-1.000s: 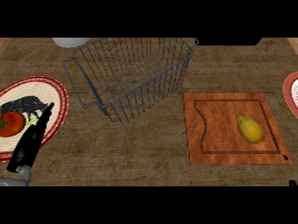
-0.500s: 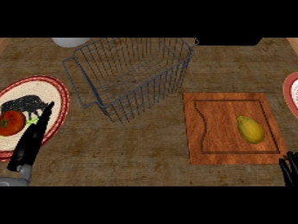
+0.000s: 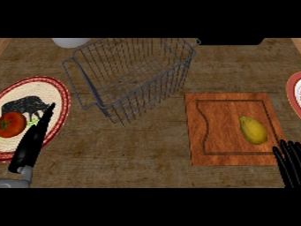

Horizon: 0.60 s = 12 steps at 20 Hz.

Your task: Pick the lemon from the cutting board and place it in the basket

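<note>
Lemon [image 3: 253,129] sits right-of-centre on cutting board [image 3: 234,128]; bare worktop [image 3: 146,150] separates board and basket [image 3: 132,76]. Right hand [image 3: 293,165] at board's corner, fingers straight, empty; left hand [image 3: 30,144] likewise.

A kitchen: cutting board [image 3: 234,129], plates [image 3: 24,115] (wooden counter [image 3: 146,150]).

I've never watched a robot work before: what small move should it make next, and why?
Probably the right hand should move up and slightly left over the lemon. Its fingers are straight and sit at the cutting board's lower right corner, short of the lemon, which lies untouched on the board.
</note>
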Motion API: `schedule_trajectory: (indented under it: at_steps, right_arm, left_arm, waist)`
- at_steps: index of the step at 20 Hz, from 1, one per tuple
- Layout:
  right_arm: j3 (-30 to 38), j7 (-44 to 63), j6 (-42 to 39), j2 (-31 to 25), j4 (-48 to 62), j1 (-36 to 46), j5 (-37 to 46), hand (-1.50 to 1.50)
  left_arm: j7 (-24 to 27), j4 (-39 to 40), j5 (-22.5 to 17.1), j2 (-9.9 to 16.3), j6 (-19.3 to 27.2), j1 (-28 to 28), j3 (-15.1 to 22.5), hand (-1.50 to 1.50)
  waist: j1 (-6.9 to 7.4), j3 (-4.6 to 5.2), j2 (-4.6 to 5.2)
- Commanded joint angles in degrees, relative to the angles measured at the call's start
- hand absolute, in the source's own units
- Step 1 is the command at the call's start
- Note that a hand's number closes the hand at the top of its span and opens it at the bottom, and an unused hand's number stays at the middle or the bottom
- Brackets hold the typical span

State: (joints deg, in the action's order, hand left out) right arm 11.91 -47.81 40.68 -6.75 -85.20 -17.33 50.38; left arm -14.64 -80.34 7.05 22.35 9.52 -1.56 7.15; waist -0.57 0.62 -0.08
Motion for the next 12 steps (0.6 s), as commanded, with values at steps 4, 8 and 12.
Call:
schedule_trajectory:
  at_steps: [4,8,12]
  right_arm:
    - [0.36,3.29,5.49,6.42,4.17,5.37,-0.41,-1.5]
    - [3.59,4.68,3.19,4.93,7.6,10.22,-0.74,-1.5]
    - [3.35,3.95,2.15,5.6,8.44,11.67,-0.44,-1.5]
  left_arm:
    - [-0.93,0.54,0.55,0.1,-1.19,-0.68,-0.62,0.0]
    - [0.68,1.45,1.7,-1.99,0.29,0.01,0.09,0.0]
    - [3.02,1.95,0.22,-0.03,-2.03,1.13,-1.99,0.0]
  waist:
    - [0.58,-0.66,0.1]
    - [0.84,-0.67,0.15]
    - [0.99,-0.65,0.09]
